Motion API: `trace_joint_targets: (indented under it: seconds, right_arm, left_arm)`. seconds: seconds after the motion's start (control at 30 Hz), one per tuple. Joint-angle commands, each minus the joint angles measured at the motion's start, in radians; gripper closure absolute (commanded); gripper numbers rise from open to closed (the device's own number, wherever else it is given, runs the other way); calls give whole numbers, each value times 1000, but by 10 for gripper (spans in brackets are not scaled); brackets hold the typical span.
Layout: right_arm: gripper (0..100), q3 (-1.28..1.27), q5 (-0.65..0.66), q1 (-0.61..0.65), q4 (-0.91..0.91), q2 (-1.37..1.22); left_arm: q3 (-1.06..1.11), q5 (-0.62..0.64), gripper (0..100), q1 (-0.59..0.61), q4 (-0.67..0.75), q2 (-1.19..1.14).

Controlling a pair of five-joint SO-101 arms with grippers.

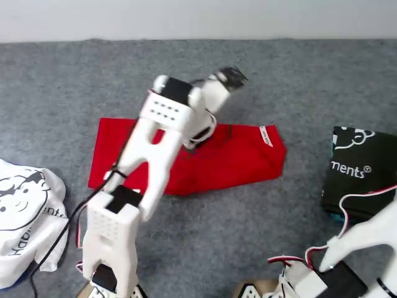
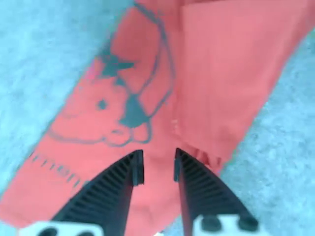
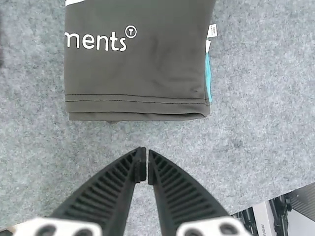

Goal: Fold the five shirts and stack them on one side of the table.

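One teal layer under black shirt

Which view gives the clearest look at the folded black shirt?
The right wrist view: the black shirt is seen close from above, its folded hem, white print and a teal edge all plain. The high view has it at the picture's right edge, partly cropped.
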State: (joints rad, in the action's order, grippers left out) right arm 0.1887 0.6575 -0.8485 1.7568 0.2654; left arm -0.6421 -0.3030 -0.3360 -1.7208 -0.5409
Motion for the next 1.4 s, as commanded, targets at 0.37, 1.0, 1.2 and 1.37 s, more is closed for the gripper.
trace_joint_targets:
  seconds: [0.37,1.0,1.2,1.37]
  right_arm:
    - [980,5,9,-8,39,81]
    - [980,5,9,-12,39,82]
    - [980,5,9,-12,39,82]
    - [980,5,9,-12,39,82]
  left_arm:
    - [90,109,755,583,-20,64]
    - [429,23,739,632,278,-57]
    - [315,25,746,638,213,-176]
    - [219,-12,863,617,149,-267]
